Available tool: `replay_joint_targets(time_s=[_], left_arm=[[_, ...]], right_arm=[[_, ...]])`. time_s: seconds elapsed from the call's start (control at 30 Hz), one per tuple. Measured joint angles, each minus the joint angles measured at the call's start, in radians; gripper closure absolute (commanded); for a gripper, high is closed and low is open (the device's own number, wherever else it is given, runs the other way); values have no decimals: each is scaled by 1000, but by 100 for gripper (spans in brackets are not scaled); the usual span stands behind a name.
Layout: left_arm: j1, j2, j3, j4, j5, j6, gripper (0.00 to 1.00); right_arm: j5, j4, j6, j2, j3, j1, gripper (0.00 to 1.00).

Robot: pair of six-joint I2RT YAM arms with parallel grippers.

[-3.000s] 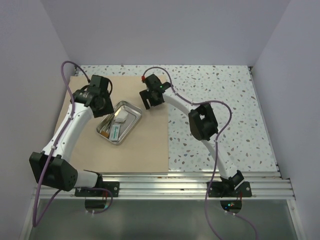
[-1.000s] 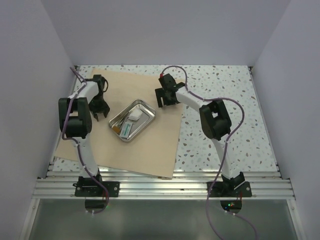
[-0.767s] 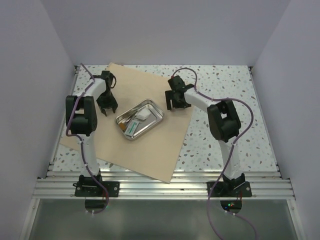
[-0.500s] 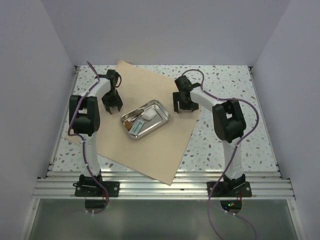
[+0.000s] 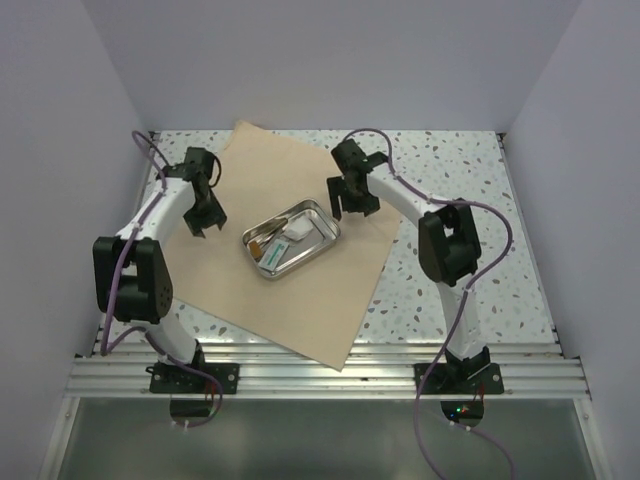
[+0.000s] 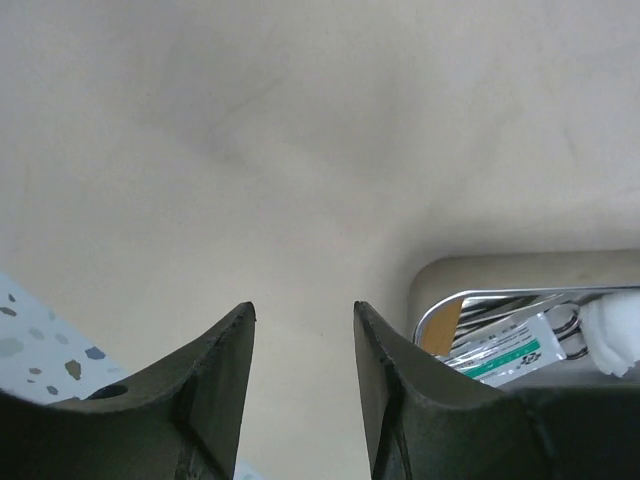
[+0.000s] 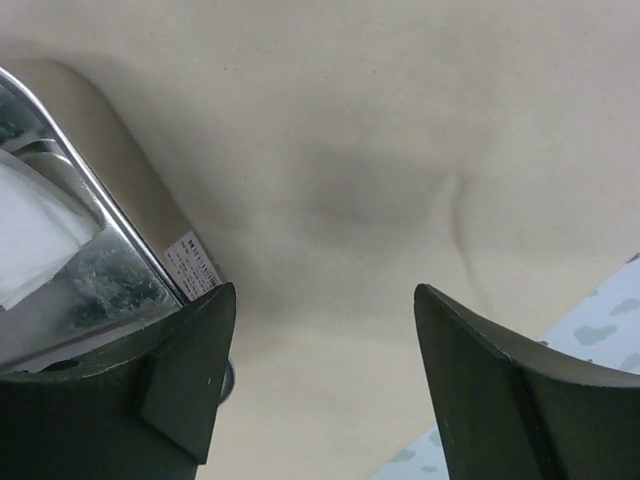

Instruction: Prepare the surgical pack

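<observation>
left claw [image 5: 205, 224], right claw [image 5: 355, 207] open, flanking steel tray [image 5: 317, 232] on tan wrap [image 5: 300, 300]

No legible text found in any view. Small white sticker [image 7: 196, 262] on outer wall of steel tray [image 7: 92, 182]: fine printed lines, too small to read. Green-banded packet [image 6: 505, 345] inside tray: dark print, blurred, unreadable.

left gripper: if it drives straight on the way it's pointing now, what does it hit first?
Likely the tan wrap sheet, which fills the gap ahead of the open left gripper. The steel tray sits off to one side of that line. Depth is unclear.
</observation>
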Motion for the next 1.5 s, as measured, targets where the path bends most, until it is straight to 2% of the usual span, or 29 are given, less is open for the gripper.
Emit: replay_joint_targets(time_s=[0.1, 0.23, 0.37, 0.97, 1.5], left_arm=[[-21, -27, -101, 5, 37, -13, 55], [-53, -47, -196, 3, 90, -30, 67], [-85, -87, -260, 8, 153, -53, 68], [-144, -68, -261, 62, 245, -82, 71], [-155, -19, -231, 51, 248, -80, 71]], right_arm=[[-13, -5, 0, 33, 5, 21, 25], [-18, -17, -2, 82, 23, 42, 25], [-28, -19, 1, 100, 37, 56, 25], [-74, -40, 13, 227, 277, 55, 24], [-61, -44, 13, 232, 294, 52, 23]])
